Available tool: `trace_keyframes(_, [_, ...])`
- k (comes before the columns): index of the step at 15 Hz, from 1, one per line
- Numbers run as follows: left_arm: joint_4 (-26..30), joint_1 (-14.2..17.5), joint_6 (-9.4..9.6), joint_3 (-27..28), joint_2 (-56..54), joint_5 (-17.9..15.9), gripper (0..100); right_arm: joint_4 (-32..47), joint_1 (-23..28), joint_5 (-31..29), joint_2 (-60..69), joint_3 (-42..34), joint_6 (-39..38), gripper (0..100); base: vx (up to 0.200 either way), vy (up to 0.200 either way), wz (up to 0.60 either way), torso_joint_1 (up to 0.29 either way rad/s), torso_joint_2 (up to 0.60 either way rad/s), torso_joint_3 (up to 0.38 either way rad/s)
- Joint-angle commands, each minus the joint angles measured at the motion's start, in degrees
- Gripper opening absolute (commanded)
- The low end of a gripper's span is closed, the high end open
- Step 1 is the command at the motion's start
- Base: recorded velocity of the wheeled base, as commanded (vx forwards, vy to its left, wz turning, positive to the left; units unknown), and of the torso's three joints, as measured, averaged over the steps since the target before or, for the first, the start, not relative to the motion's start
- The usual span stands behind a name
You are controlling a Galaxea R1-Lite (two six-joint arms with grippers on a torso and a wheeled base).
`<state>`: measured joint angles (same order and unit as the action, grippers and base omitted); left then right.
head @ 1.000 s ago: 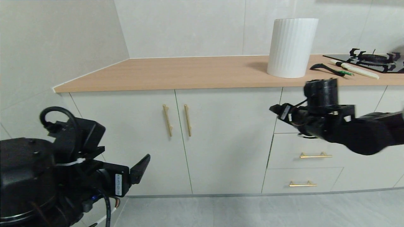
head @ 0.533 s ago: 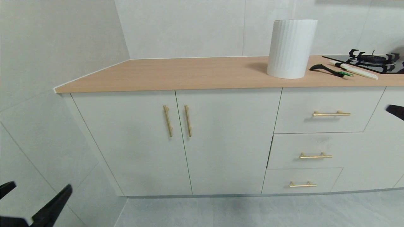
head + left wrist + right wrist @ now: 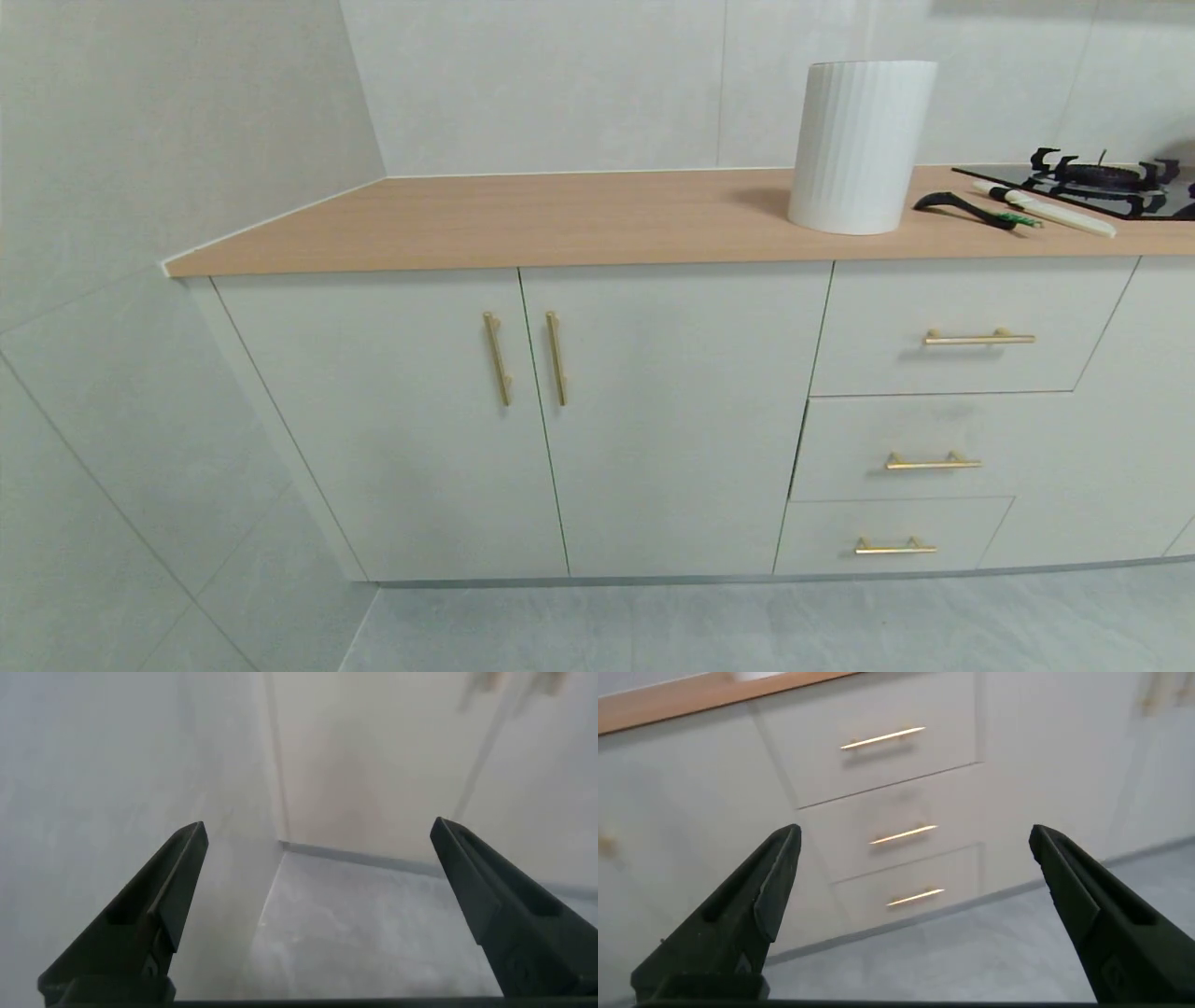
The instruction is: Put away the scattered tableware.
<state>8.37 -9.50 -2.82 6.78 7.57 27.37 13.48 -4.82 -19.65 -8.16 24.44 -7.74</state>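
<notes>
Withdrawn since a second ago: both arms, from before the pale cabinet (image 3: 653, 420). Left gripper (image 3: 318, 829) and right gripper (image 3: 915, 831): jaws spread wide, nothing held, presumably readied. Black curved utensil (image 3: 962, 205) and long cream utensil (image 3: 1060, 211): laid on the wooden countertop (image 3: 560, 219), at three o'clock of the white ribbed cylindrical holder (image 3: 859, 149), judged their destination.

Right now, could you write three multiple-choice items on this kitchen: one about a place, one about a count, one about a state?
1. Where does the white ribbed container stand?
A. On the countertop, left of the utensils
B. On the floor
C. On the stove
2. How many drawers are stacked right of the cabinet doors?
A. Two
B. Three
C. Five
3. How is the right claw?
A. Open, holding nothing
B. Shut on a spoon
C. Shut on a drawer handle
Answers: 1 A, its base rests on the wood; 2 B, three gold handles sit one under another; 3 A, its fingers stand wide apart.
</notes>
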Motion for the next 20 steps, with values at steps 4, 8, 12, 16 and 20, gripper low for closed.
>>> trace_keyframes(4, [-4.07,8.62,-6.50,-4.05,-3.44,1.02,100,0.23,5.17,-1.71,8.07,-10.29,-2.72,100,0.000,0.000,0.00,0.000,0.00,0.000])
trace_keyframes(8, [-4.95,9.41,-1.67,-4.40,-7.57,-7.77,100,-7.15,5.17,-1.00,8.07,-16.62,-1.49,100,0.000,0.000,0.00,0.000,0.00,0.000])
trace_keyframes(12, [-10.57,9.41,7.56,-6.78,-7.57,-26.14,100,-16.12,5.08,7.26,8.07,-24.44,7.74,100,0.000,0.000,0.00,0.000,0.00,0.000])
trace_keyframes(16, [-7.85,9.41,3.52,-6.78,-7.57,-28.60,100,-12.96,4.82,18.86,8.07,-24.35,10.47,100,0.000,0.000,0.00,0.000,0.00,0.000])
trace_keyframes(20, [-8.02,9.41,3.08,-6.78,-7.57,-28.51,100,-13.48,4.82,18.51,8.07,-24.44,10.64,100,0.000,0.000,0.00,0.000,0.00,0.000])
